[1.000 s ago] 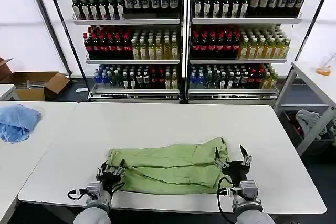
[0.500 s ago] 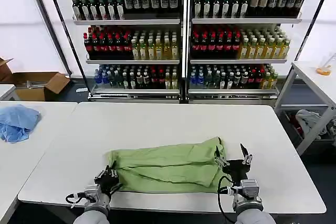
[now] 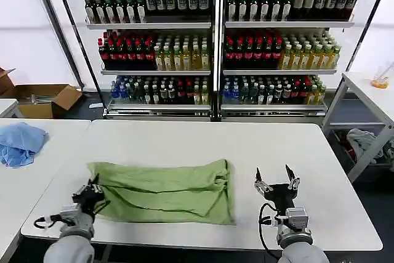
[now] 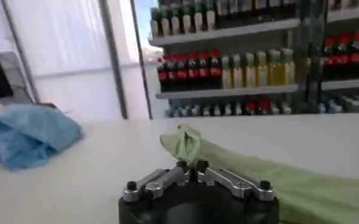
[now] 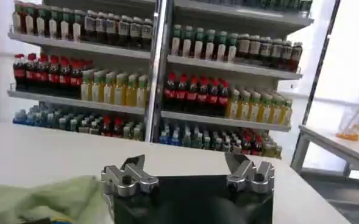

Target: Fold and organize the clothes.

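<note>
1. Now, the green T-shirt [image 3: 165,191] is found shifted along the white table [image 3: 203,143] toward the robot's left: a second ago it lay between both grippers, and it is now stretched from the left gripper [image 3: 90,194] to a point well short of the right gripper [image 3: 275,184].
2. The two lengthwise folded bands seen a second ago are still there, with bunched fabric at the T-shirt's right end.
3. The right gripper, which was at the T-shirt's right end, is now seen apart from the cloth with its fingers spread wide and nothing between them; a release is judged to have taken place there.
4. The left gripper is seen at the T-shirt's left corner, pinched together on a raised tuft of the fabric.
5. For the task, a sideways drag is judged to have been carried out; a crosswise fold, bringing one end of the T-shirt over the other, is thought to remain.
6. In the left wrist view the pinched tuft of the T-shirt [image 4: 188,141] is shown standing up just beyond the left gripper [image 4: 191,167], a detail the head view hardly gives; a light blue cloth [image 4: 30,132] is also seen well beyond the T-shirt.
7. In the right wrist view the open right gripper [image 5: 188,171] is confirmed clear of the T-shirt [image 5: 42,201], whose edge lies just beside it.
</note>
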### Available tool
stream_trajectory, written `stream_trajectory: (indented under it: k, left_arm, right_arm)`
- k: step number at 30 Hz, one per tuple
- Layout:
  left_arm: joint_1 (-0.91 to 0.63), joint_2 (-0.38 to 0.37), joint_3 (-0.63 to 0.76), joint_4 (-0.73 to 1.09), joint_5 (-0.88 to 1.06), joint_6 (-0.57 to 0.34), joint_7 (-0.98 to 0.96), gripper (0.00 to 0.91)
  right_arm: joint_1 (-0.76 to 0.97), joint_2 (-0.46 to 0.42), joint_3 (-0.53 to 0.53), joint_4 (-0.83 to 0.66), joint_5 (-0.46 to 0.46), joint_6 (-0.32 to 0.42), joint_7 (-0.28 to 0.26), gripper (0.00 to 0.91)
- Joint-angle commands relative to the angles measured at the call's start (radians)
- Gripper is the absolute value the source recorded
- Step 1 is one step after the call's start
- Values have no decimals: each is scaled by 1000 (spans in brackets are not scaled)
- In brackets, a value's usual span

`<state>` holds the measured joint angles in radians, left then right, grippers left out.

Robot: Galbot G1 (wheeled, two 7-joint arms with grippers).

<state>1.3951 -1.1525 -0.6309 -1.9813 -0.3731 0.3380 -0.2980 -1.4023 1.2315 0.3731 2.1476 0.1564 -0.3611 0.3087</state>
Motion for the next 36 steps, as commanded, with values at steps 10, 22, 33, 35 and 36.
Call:
stream_trajectory:
  k: [10,22,33,35,36]
  left_arm:
    - [-19,-124,242,-242,-524,16,76,20]
    - [-130,-230,464,-59,-462,2,59,30]
    - [-234,-294,510,125,-345,-4,98,705]
    - [-248,-302,517,141,-317,-9,112,907]
    - [-252,-303,518,145,-301,-9,119,907]
  right_arm:
    - [11,-12,-9,-11,3,4,-3,907]
    - [19,-6,-16,-24,8,10,-4,907]
    - [19,-2,-14,-30,13,14,-4,907]
    - [20,-4,-12,-29,16,15,-3,907]
    - [20,-5,-12,-29,17,15,-3,907]
